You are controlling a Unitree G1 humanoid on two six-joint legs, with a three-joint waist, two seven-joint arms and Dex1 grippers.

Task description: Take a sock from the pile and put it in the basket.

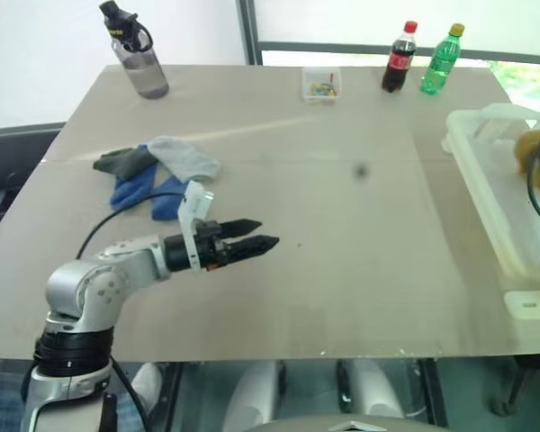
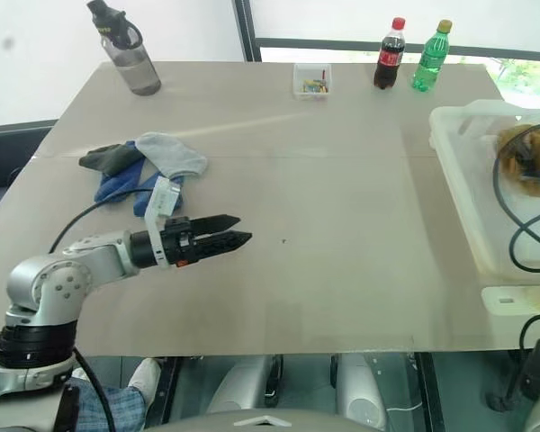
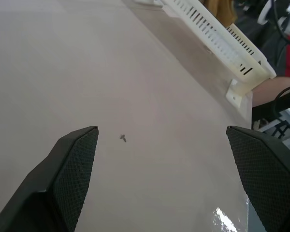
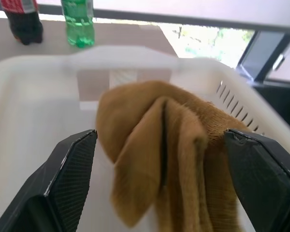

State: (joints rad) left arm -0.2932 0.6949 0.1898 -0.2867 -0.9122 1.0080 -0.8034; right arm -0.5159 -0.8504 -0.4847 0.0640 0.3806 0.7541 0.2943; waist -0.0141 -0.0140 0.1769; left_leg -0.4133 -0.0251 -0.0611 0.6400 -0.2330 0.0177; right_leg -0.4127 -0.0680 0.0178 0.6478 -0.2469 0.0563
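Note:
The pile (image 1: pixel 157 171) of blue, light grey and dark grey-green socks lies on the table's left side. My left gripper (image 1: pixel 263 235) hovers open over bare table just right of the pile; the left wrist view shows its fingers (image 3: pixel 75 159) wide apart with nothing between them. The whitish basket (image 2: pixel 459 180) stands at the table's right edge. A mustard-yellow sock (image 4: pixel 135 125) lies bunched inside it. My right gripper (image 4: pixel 162 135) is over the basket, open, its fingers (image 4: pixel 70 164) spread to either side of the sock.
Along the table's far edge stand a grey water bottle (image 1: pixel 137 58), a small clear box (image 1: pixel 321 84), a cola bottle (image 1: pixel 399 58) and a green bottle (image 1: pixel 442 60). Black cables (image 2: pixel 522 225) loop over the basket's near side.

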